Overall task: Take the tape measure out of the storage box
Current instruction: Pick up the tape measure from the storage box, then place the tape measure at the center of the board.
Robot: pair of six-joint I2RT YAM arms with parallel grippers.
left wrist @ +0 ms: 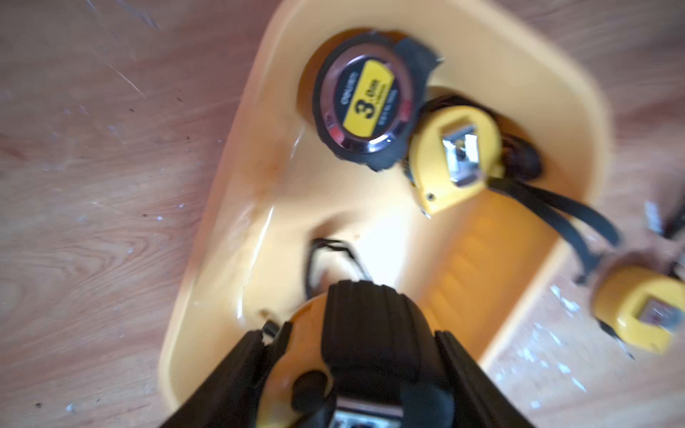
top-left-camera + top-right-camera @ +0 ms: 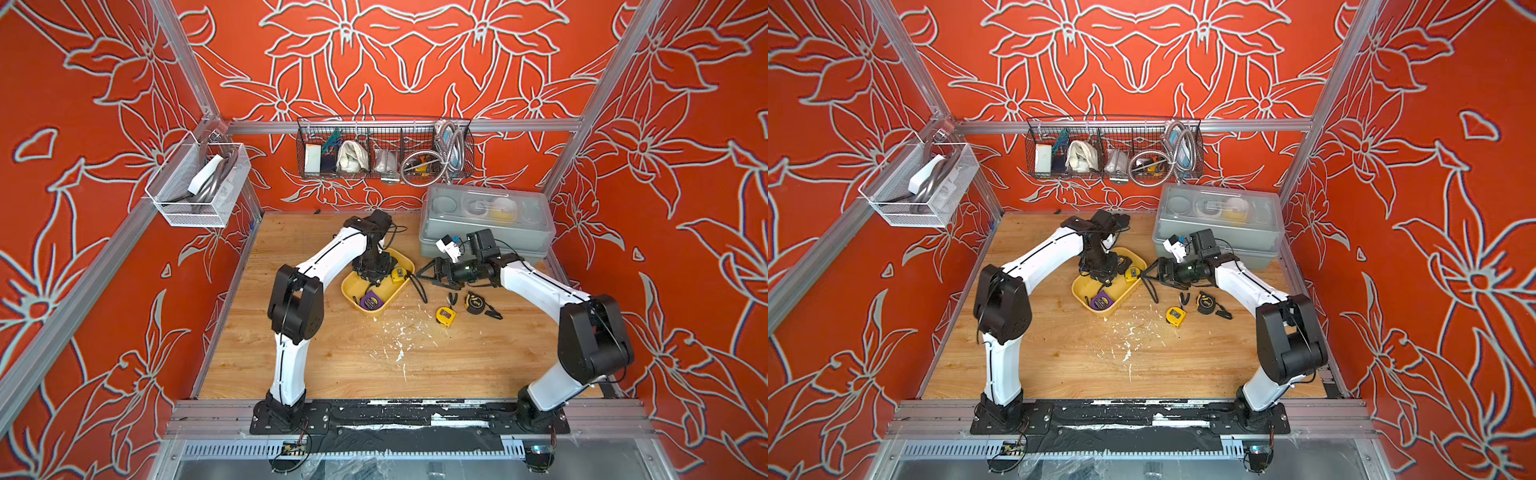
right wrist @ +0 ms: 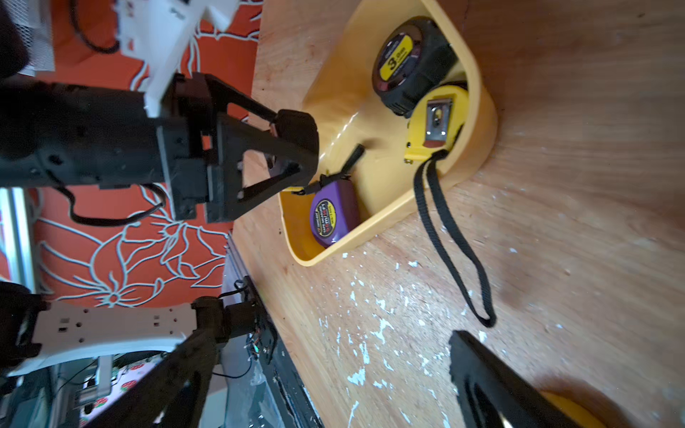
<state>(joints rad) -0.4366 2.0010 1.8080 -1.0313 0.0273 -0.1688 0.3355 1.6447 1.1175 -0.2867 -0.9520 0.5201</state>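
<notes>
My left gripper (image 1: pixel 350 342), jaws clamped on a yellow-and-black tape measure (image 1: pixel 370 322), over the yellow storage box (image 2: pixel 347 287) at a top view's centre; right gripper (image 2: pixel 422 275) just beside it, jaws wide.

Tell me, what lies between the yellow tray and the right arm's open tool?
A black strap: it trails from the yellow tape measure over the storage box rim onto the table, toward the right tool. The right wrist view shows it best.
</notes>
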